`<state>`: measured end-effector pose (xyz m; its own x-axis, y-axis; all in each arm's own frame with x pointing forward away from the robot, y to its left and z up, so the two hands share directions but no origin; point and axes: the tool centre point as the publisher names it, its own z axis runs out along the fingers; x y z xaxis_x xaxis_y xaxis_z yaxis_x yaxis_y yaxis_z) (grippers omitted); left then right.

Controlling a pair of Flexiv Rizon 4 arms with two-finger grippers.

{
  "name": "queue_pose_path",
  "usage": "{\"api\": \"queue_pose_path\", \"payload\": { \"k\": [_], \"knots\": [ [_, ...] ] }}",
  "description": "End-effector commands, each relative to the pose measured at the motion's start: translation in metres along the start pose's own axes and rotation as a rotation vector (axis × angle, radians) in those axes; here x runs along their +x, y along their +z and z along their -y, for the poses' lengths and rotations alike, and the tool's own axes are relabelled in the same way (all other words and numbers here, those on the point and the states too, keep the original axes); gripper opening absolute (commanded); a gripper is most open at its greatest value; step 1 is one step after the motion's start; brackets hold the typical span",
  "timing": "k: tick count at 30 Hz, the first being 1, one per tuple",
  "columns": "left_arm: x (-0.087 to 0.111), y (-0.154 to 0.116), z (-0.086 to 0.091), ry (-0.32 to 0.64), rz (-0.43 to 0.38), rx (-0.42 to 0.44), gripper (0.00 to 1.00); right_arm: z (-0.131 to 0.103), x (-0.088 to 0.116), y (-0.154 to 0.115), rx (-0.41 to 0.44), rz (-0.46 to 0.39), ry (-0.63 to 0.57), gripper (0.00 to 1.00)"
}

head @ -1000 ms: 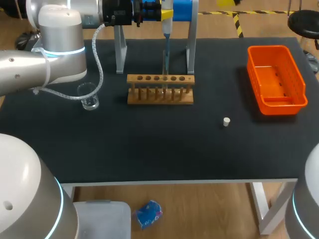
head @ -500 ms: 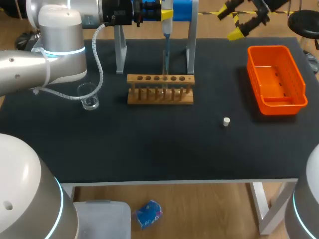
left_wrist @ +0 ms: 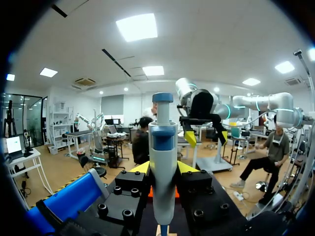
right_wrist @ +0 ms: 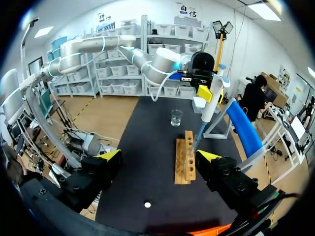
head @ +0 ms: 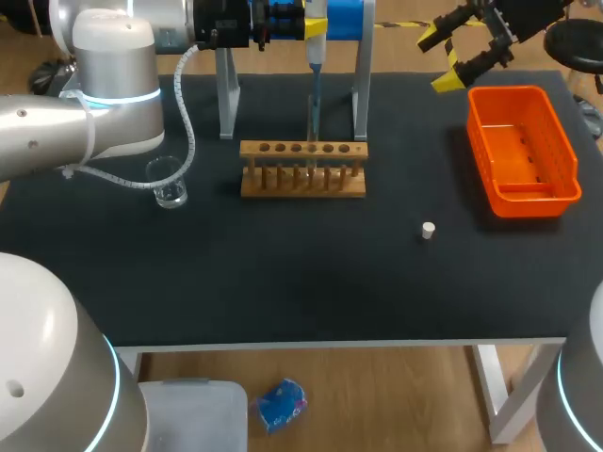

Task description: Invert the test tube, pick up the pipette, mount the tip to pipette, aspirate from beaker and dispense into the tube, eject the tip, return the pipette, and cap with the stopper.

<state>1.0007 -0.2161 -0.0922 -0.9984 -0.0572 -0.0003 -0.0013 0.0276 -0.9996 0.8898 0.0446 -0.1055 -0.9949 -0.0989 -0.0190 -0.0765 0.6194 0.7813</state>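
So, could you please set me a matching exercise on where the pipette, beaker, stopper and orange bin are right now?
1 pipette
2 beaker
3 stopper
4 orange bin

A lying alone on the bare table
B held in the left pincer
C left of the wooden rack
D by the table's right edge

Pairs: 1-B, 2-C, 3-A, 4-D.

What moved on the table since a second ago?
The right end effector, open, came in from the far right corner and dropped closer to the orange bin. Nothing was grabbed or let go. The left end effector stayed shut on the pipette over the rack; the beaker and stopper did not move.
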Motion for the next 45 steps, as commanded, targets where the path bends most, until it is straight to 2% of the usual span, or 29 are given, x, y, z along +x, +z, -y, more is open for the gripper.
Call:
{"api": "queue_pose_path", "payload": {
  "k": [1, 3, 9, 13, 25, 38, 45],
  "knots": [
    [0.0, 0.001, 0.001, 0.0, 0.003, -0.001, 0.0, 0.003, -0.006, 0.014, -0.033, 0.015, -0.017, 1.0],
    [0.0, 0.001, 0.001, 0.0, 0.003, -0.001, 0.0, 0.009, -0.011, 0.027, -0.006, 0.04, -0.035, 1.0],
    [0.0, 0.001, 0.001, 0.0, 0.003, -0.001, 0.0, 0.025, -0.021, 0.053, -0.03, 0.058, -0.057, 1.0],
    [0.0, 0.001, 0.001, 0.0, 0.003, -0.001, 0.0, 0.032, -0.03, 0.069, -0.005, 0.064, -0.079, 1.0],
    [0.0, 0.001, 0.001, 0.0, 0.003, -0.001, 0.0, 0.062, -0.058, 0.111, 0.0, 0.033, -0.044, 1.0],
    [0.0, 0.001, 0.001, 0.0, 0.003, -0.001, 0.0, 0.075, -0.085, 0.145, -0.002, 0.02, -0.009, 1.0],
    [0.0, 0.001, 0.001, 0.0, 0.003, -0.001, 0.0, 0.076, -0.092, 0.156, -0.024, 0.033, -0.018, 1.0]
  ]
}}
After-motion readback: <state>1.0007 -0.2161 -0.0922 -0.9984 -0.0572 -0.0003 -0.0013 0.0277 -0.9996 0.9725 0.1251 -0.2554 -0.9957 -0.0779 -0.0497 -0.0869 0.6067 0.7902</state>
